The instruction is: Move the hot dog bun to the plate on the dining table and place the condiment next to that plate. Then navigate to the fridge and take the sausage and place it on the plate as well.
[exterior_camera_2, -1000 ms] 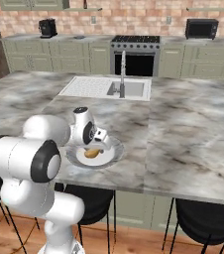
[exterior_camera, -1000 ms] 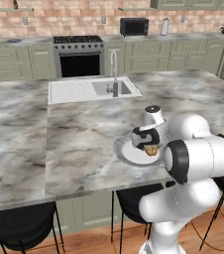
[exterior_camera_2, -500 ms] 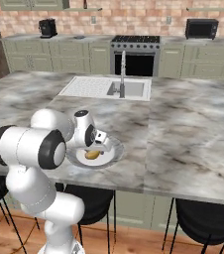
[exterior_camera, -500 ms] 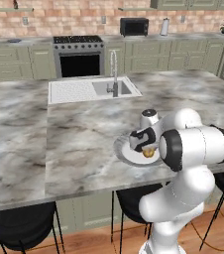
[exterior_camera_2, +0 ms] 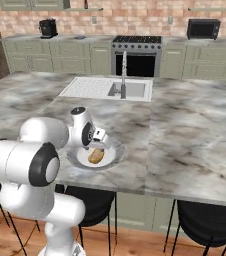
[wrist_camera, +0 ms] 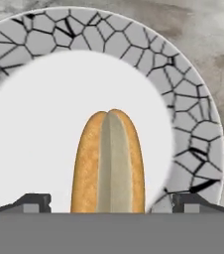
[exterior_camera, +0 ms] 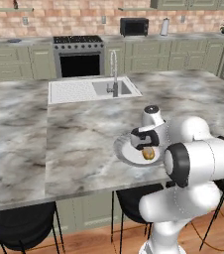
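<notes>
My gripper [wrist_camera: 111, 202] hangs just over the plate [wrist_camera: 193, 124], and its two dark finger tips stand wide apart, one on each side of the hot dog bun [wrist_camera: 109, 163], with clear white plate showing between each tip and the bun. So the jaws are open and I have hold of nothing. The bun lies flat on the white middle of the plate, its pale split top facing up to my hand camera. The plate has a rim with a grey cracked pattern. In the left base view the plate [exterior_camera: 124, 151] sits on the dining table [exterior_camera: 59, 144], near the near edge of the marble top and on the right part of it, and the bun [exterior_camera: 148, 154] shows just under my hand. In the right base view I see the same plate [exterior_camera_2: 112, 155] with the bun [exterior_camera_2: 96, 156] on it. The white sink [exterior_camera: 79, 89] with its steel faucet [exterior_camera: 115, 74] is farther back in the table, well apart from the plate. Black stools [exterior_camera_2: 207, 225] stand under the near edge.
</notes>
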You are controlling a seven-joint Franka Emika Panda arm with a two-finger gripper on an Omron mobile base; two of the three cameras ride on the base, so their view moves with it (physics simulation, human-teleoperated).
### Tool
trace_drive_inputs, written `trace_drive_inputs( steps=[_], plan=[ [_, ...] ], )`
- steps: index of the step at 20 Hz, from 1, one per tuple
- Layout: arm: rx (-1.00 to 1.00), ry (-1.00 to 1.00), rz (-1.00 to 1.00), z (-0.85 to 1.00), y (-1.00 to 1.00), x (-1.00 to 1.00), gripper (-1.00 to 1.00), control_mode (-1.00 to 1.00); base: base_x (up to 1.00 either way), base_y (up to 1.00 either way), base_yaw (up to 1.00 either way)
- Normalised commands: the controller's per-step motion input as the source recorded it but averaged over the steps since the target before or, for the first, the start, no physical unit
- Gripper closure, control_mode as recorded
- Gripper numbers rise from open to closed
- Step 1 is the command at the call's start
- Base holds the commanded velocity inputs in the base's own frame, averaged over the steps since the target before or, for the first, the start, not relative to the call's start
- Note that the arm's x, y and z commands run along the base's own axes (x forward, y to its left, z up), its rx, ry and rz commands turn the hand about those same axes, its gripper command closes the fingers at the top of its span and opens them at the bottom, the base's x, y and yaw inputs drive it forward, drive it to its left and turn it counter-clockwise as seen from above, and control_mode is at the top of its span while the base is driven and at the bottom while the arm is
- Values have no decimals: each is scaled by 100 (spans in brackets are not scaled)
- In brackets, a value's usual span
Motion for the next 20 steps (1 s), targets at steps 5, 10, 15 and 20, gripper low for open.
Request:
trace_drive_inputs(
  steps=[5, 10, 15, 20],
  plan=[
    [0, -11, 0, 76, 0, -55, -100, -100, 0, 0, 0],
    [-1, -13, 0, 74, 12, -73, -100, -100, 0, 0, 0],
    [-6, -10, 0, 75, 34, -73, -100, -100, 0, 0, 0],
    [0, 0, 2, 60, 47, -73, -100, -100, 0, 0, 0]
  ],
)
